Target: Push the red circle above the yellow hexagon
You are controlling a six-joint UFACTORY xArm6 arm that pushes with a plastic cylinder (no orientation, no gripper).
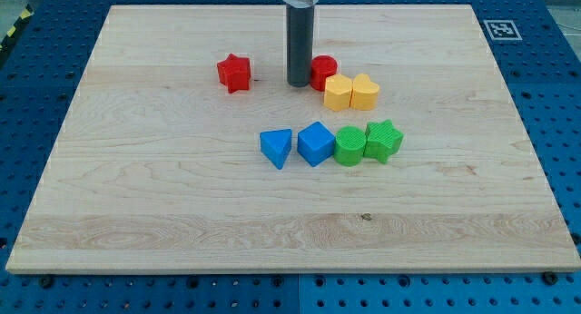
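Note:
The red circle (324, 71) sits near the view's top centre, touching the upper left of the yellow hexagon (338, 93). My tip (300, 83) stands on the board right against the red circle's left side, partly hiding it. A second yellow block (365, 92), rounded on top, touches the hexagon's right side.
A red star (234, 73) lies left of my tip. Below, a row holds a blue triangle (276, 148), a blue cube (316, 142), a green round block (349, 145) and a green star (383, 139). The wooden board (136, 214) lies on a blue perforated table.

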